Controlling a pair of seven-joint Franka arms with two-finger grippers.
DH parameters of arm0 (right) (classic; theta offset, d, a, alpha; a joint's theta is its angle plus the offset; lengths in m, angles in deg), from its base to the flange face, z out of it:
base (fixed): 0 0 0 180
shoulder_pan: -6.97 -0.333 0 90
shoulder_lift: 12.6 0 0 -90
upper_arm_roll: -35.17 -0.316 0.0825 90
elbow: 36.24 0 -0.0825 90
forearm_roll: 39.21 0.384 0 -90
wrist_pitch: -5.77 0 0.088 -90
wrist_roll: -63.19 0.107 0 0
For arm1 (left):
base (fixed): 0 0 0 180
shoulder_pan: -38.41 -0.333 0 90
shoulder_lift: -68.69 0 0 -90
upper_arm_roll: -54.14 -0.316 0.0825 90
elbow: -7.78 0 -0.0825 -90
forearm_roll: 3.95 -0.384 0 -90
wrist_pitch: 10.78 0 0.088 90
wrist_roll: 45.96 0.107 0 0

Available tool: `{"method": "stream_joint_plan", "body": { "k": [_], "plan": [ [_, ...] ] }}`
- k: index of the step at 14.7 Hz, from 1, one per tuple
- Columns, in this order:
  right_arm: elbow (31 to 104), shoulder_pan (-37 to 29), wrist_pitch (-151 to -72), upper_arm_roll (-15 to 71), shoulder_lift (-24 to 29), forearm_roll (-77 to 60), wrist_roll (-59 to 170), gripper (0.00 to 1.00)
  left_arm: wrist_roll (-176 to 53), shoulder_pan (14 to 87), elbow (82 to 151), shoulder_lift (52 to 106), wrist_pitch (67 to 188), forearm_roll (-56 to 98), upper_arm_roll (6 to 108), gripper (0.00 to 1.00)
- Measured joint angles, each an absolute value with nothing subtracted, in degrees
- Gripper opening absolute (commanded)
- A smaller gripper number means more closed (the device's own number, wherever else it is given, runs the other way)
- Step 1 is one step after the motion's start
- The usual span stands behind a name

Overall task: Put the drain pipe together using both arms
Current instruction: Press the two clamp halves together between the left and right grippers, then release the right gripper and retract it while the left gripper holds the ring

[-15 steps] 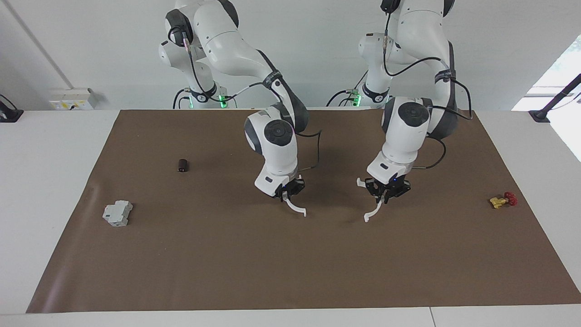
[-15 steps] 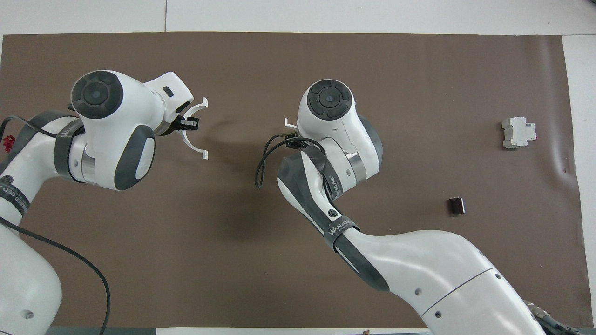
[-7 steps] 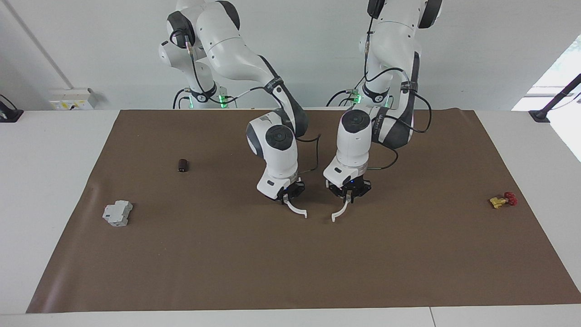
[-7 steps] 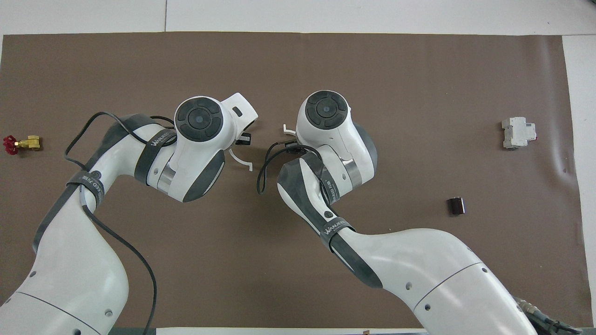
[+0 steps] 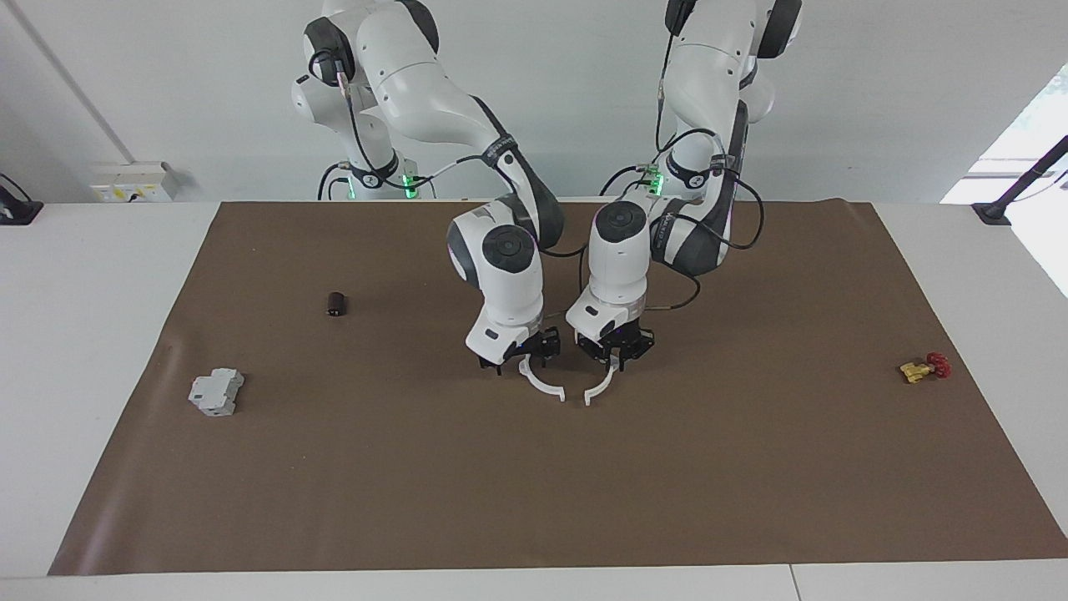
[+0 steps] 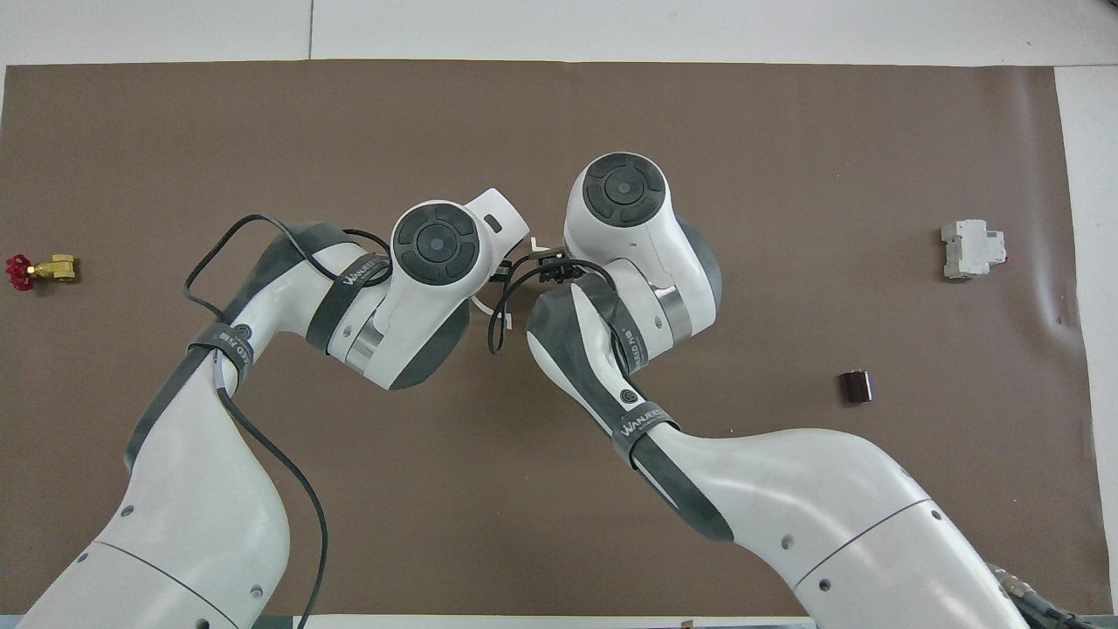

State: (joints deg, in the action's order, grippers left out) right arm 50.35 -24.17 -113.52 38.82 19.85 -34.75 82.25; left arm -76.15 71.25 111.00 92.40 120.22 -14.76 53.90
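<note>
Two thin white half-rings of the drain pipe hang side by side just above the brown mat [image 5: 751,467] at its middle. My right gripper [image 5: 527,357] is opening to let go of one half-ring [image 5: 543,386]. My left gripper [image 5: 616,357] is shut on the other half-ring [image 5: 597,388]. The open sides of the two halves face each other. Their lower ends are a small gap apart and do not touch. In the overhead view both wrists cover the grippers and most of the halves; only a small white tab [image 6: 539,251] and a curved white end show between them.
A grey boxy block [image 5: 216,391] lies toward the right arm's end of the mat, with a small dark cylinder [image 5: 335,304] nearer to the robots. A yellow valve with a red knob [image 5: 920,368] lies toward the left arm's end.
My left arm has swung in toward the right gripper with its half-ring, so the gap between the two halves has shrunk to a small one. The right gripper has barely moved.
</note>
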Motion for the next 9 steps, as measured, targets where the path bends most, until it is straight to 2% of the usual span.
{"method": "stream_joint_plan", "body": {
  "k": [9],
  "plan": [
    [49.61, -12.27, -90.24, 39.04, 2.72, -35.02, 78.09, 1.00, -77.32, 73.32, 111.16, 93.89, 122.14, -14.76, 53.98, 0.00]
  ]
}}
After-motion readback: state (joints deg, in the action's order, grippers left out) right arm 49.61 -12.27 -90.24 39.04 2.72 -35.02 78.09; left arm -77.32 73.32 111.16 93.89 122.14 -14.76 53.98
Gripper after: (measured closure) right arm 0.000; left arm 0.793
